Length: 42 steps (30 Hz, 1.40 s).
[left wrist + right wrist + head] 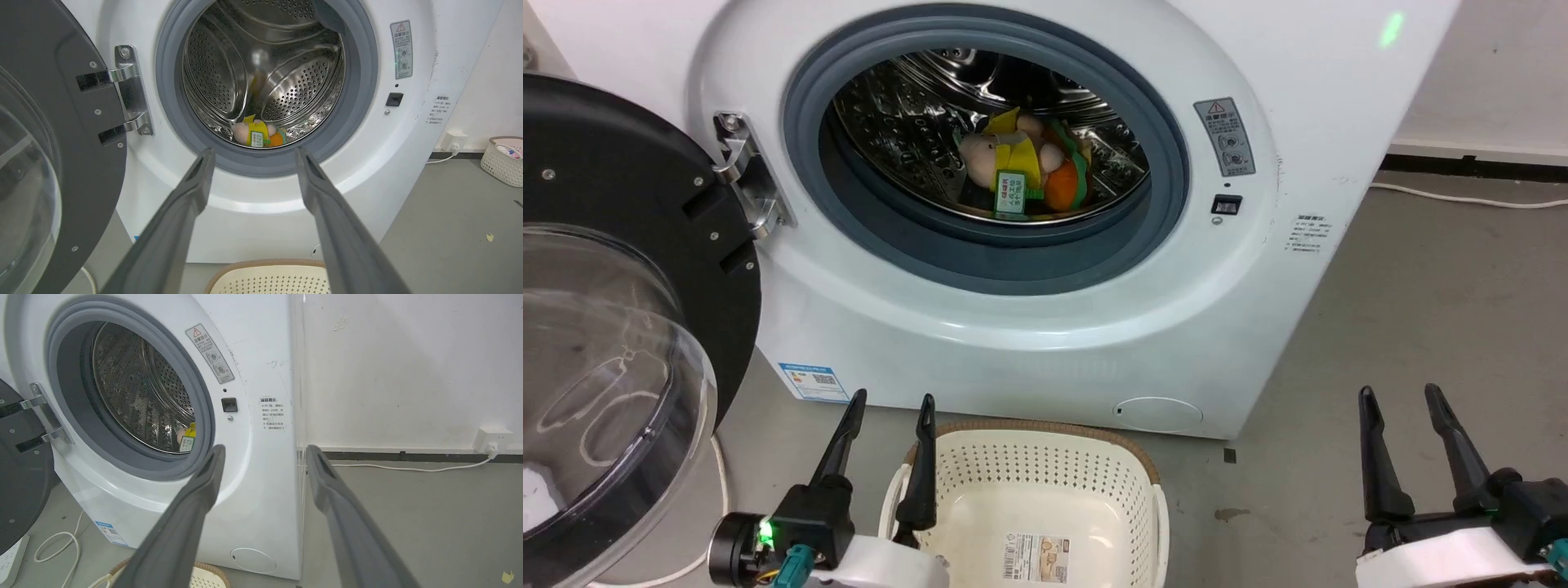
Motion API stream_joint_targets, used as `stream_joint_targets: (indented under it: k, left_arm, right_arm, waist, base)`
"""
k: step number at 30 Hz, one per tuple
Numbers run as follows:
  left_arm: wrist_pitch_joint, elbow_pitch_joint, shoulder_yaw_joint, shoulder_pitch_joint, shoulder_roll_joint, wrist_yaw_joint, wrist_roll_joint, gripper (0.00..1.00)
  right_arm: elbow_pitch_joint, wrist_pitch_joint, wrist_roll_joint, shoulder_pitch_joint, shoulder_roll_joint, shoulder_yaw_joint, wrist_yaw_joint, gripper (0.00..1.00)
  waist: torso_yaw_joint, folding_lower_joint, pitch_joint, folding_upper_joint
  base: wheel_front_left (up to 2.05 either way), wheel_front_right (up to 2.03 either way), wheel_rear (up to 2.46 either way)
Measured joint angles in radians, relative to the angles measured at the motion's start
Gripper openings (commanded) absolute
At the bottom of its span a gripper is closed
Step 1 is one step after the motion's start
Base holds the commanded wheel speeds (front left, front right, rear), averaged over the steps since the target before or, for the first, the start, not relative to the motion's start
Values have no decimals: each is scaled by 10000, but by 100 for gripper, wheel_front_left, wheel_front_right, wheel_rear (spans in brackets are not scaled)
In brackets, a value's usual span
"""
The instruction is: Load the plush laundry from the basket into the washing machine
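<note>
Wall socket (492, 437) low on white wall (408, 355). 1 white cable (408, 468) runs from socket along grey floor (429, 522). Pale perforated hamper (504, 161) near socket.

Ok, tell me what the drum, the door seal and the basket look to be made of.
Drum: polished metal, probably stainless steel, given mirror-like reflections and punched holes. Door seal: matte grey-blue, seemingly rubber, with a soft folded lip. Basket: glossy cream plastic, judging by its moulded perforations; the brown rim looks woven, possibly imitation.
</note>
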Motion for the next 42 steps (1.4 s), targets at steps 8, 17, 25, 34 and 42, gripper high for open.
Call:
stream_joint_targets:
  k: [8,17,25,34,42]
  left_arm:
    - [10,-88,38,-6,-29,-31,59,0]
    - [198,-94,151,-6,-33,-33,88,0]
    - [360,-105,251,-6,-48,-46,169,0]
    - [539,-128,351,-6,-63,-117,257,0]
    - [704,-155,483,-5,-71,-121,303,0]
  right_arm:
    - [29,13,-6,-3,2,33,2,0]
    - [25,198,-42,-3,2,65,2,0]
    - [17,355,-199,-4,2,100,2,0]
    - [-10,537,-290,-5,2,138,2,0]
    - [-31,688,-380,-6,2,180,2,0]
  waist:
    - [20,0,-9,0]
    - [-19,0,-73,0]
    - [-53,0,-128,0]
    - [-90,0,-190,0]
    - [-124,0,-244,0]
  base:
    - [0,0,0]
    - [0,0,0]
    - [0,0,0]
    - [0,0,0]
    - [0,0,0]
